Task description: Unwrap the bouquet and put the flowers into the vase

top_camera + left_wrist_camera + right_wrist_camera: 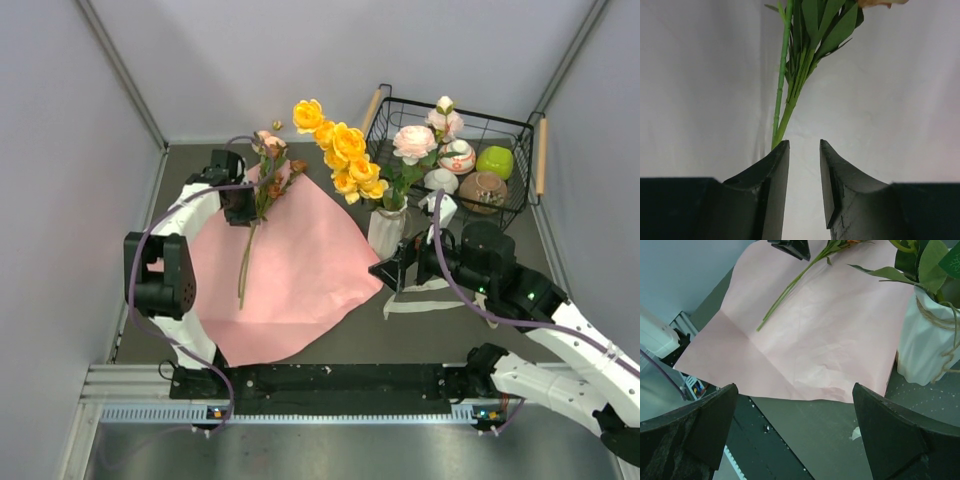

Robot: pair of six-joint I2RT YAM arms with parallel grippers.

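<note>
Right fingers (700,425) wide apart, left fingers (770,190) narrowly apart at flower spray (245,265), stem near-to-far, blooms farthest

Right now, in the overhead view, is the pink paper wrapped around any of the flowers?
No, the pink paper lies spread open and flat on the table, with nothing rolled inside it.

Soft, even light from above fills the top view, leaving only faint shadows along the near edge of the pink paper (300,270) on the dark counter (450,335). The left wrist view is washed almost white behind the dark left gripper (804,150). The right wrist view bends at its edges, and the near fingers (700,425) of the right gripper (795,390) are soft.
</note>
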